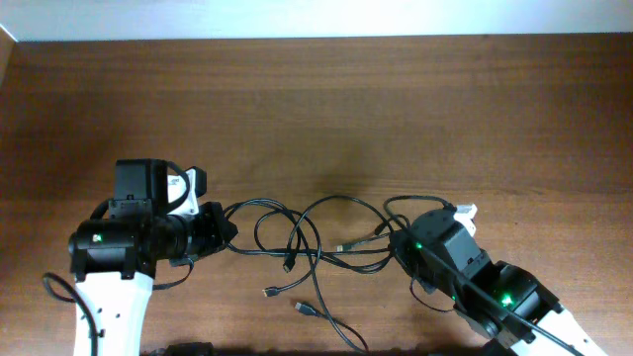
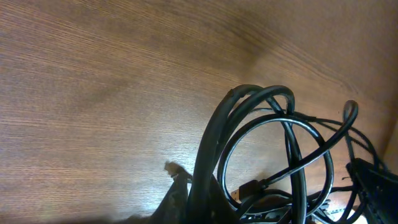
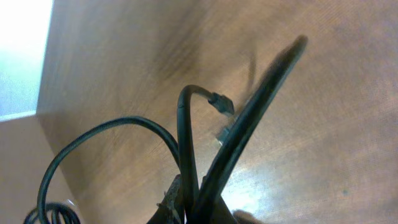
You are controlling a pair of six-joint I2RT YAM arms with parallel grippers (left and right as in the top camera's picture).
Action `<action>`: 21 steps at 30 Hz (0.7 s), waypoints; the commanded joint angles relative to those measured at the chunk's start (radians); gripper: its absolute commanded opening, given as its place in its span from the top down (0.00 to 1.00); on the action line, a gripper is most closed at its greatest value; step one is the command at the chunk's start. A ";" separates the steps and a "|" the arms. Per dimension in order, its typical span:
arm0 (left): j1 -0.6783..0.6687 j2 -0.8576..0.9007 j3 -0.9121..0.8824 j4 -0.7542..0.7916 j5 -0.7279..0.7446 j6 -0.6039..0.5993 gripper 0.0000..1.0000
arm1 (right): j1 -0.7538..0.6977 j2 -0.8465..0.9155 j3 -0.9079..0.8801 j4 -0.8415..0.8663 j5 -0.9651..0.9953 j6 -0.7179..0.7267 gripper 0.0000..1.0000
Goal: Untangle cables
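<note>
Thin black cables point(image 1: 307, 237) hang in a tangle of loops above the wooden table between my two arms, with loose plug ends point(image 1: 288, 266) toward the front. My left gripper point(image 1: 224, 229) is shut on the left end of the tangle. In the left wrist view, cable strands point(image 2: 261, 102) rise in loops out of the shut left gripper point(image 2: 199, 190), and a plug point(image 2: 249, 186) lies beside it. My right gripper point(image 1: 400, 243) is shut on the right end. In the right wrist view two cable strands point(image 3: 249, 124) run up from the shut right gripper point(image 3: 194, 200), one ending in a small plug point(image 3: 222, 102).
The table point(image 1: 316, 109) is dark wood with a pale wall strip along its far edge. Thicker black arm cords point(image 1: 59, 287) hang by the left arm's white base.
</note>
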 commanded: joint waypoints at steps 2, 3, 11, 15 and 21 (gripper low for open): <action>0.016 -0.001 0.007 0.007 -0.077 0.015 1.00 | -0.014 0.008 -0.001 0.002 0.002 0.238 0.96; 0.016 -0.001 0.007 0.012 -0.077 0.015 1.00 | -0.014 0.008 -0.001 0.025 -0.013 0.239 0.96; 0.016 -0.001 0.007 0.018 -0.078 0.017 1.00 | -0.012 0.003 0.000 0.117 -0.045 -0.509 0.00; 0.016 -0.001 0.007 0.018 0.066 0.320 1.00 | -0.012 0.004 0.000 0.192 -0.319 -1.209 0.03; 0.016 -0.002 0.007 -0.030 0.533 0.887 1.00 | -0.012 0.021 0.000 0.182 -0.352 -1.674 0.02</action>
